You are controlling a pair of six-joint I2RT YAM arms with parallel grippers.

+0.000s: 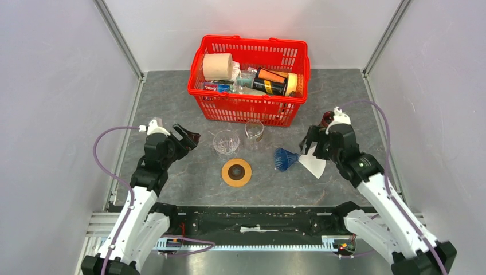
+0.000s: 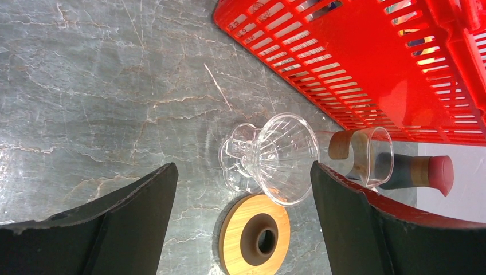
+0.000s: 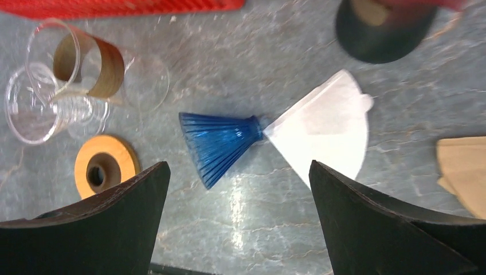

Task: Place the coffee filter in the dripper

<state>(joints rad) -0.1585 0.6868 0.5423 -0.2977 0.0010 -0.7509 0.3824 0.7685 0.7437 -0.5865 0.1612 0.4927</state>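
A white paper coffee filter (image 1: 314, 167) lies flat on the table at the right; it also shows in the right wrist view (image 3: 329, 134). Its tip touches a blue ribbed cone dripper (image 1: 285, 158) lying on its side (image 3: 220, 143). A clear glass dripper with a handle (image 1: 226, 143) stands at the centre, and shows in the left wrist view (image 2: 283, 157). My right gripper (image 1: 311, 141) is open and empty above the filter and the blue cone (image 3: 238, 166). My left gripper (image 1: 186, 138) is open and empty, left of the clear dripper (image 2: 243, 172).
A wooden ring (image 1: 236, 172) lies in front of the clear dripper. A glass beaker with a brown band (image 1: 254, 132) stands behind it. A red basket (image 1: 250, 109) full of items stands at the back. A dark object with a red top (image 1: 326, 119) is behind my right gripper. A brown paper (image 3: 461, 172) lies right of the filter.
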